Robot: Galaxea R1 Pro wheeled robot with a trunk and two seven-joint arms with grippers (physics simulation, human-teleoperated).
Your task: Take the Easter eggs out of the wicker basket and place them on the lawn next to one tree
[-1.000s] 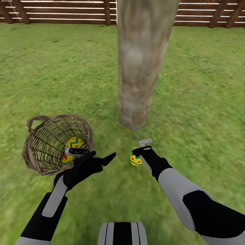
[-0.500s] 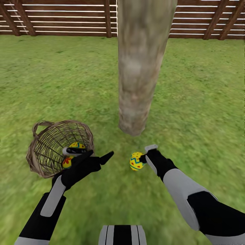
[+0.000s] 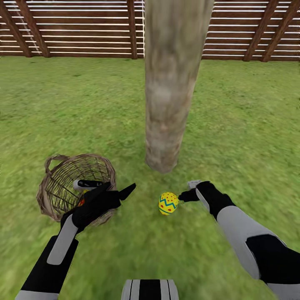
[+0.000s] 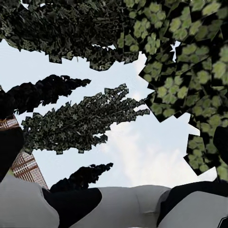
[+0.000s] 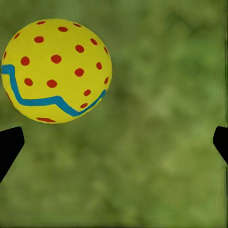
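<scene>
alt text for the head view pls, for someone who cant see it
A yellow Easter egg lies on the lawn near a tree trunk, just off the open right claw. The left claw reaches over a wicker basket; a wooden fence stands behind.

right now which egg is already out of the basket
The yellow egg with red dots and a blue zigzag, lying on the lawn beside the open right gripper. The other visible egg sits inside the wicker basket.

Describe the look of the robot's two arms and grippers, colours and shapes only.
Both arms have black segments with pale grey shell panels along the forearms. The left gripper has black pointed fingers and a grey, black-striped pad. The right gripper is black with a light grey finger.
</scene>
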